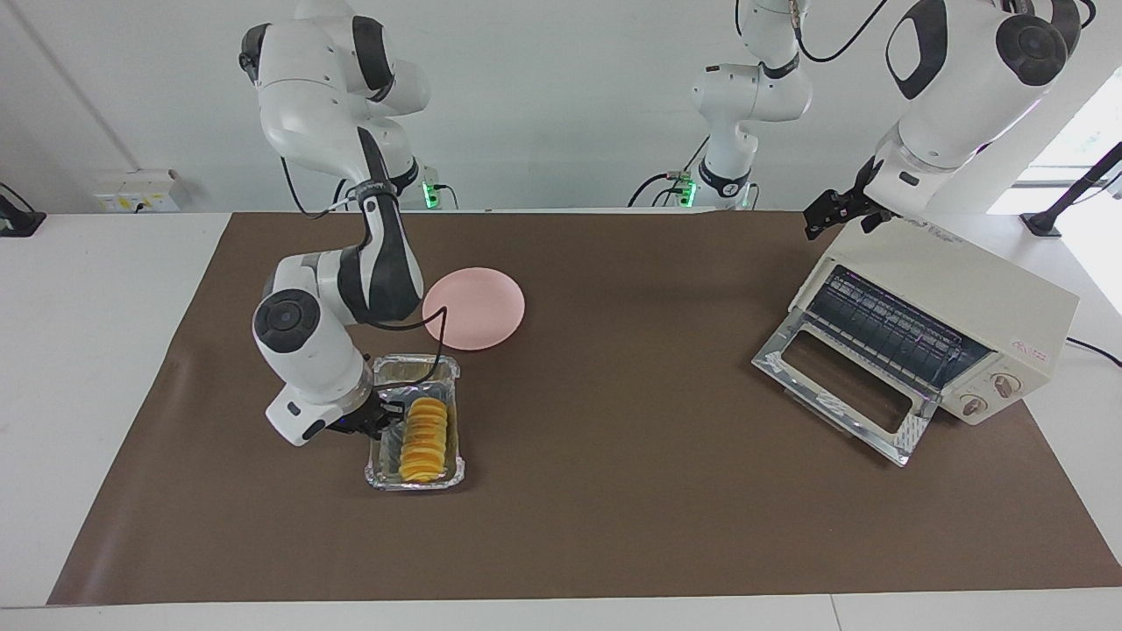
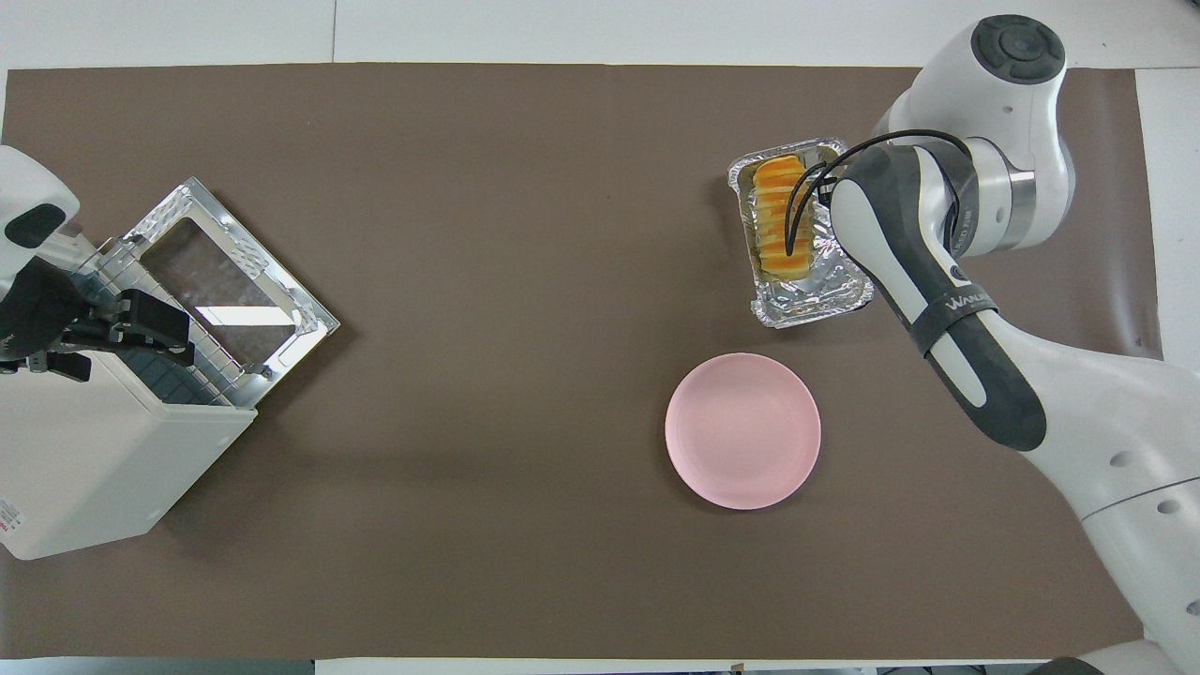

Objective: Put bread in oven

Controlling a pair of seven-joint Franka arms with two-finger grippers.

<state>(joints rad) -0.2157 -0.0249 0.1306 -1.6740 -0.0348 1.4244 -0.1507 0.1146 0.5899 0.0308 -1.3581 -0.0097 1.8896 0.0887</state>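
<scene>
The golden-yellow ridged bread roll lies in a crinkled silver foil tray just above the brown tabletop, farther from the robots than the round pink plate. The right hand is low at the roll's side; whether it grips cannot be told, the arm hiding it from overhead. The left hand hovers over the cream-white boxy toaster oven, door dropped open; its fingers are wide open
</scene>
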